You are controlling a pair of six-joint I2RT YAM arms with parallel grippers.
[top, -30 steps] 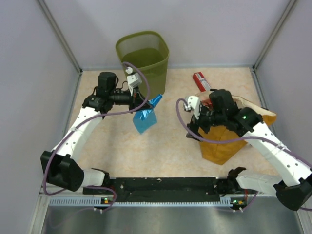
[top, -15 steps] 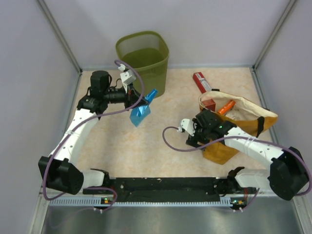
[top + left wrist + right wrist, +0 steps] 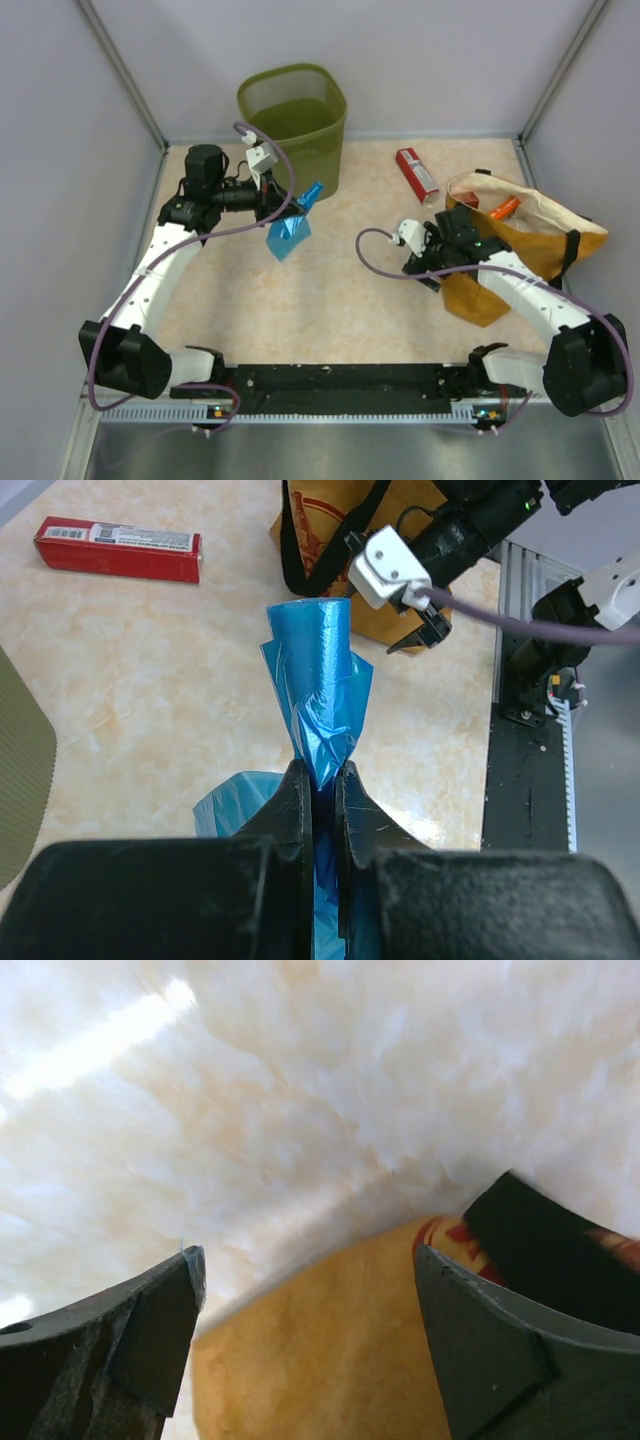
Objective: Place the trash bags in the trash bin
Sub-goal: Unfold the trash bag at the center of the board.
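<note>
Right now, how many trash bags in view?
1: the trash bag pinched in the left gripper, hanging beside the trash bin. Others may be hidden inside the orange sack.

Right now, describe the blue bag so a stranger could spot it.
Start at the olive-green plastic bin standing at the back. In front of it, the left claw pinches a crumpled translucent blue film bag. It is the only blue thing; the red box and mustard-orange sack sit further right.

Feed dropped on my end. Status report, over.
Left gripper shut on blue trash bag, beside the green bin, not yet inside. Right gripper open, empty, at the orange sack. Nothing covering the bin's mouth.
</note>
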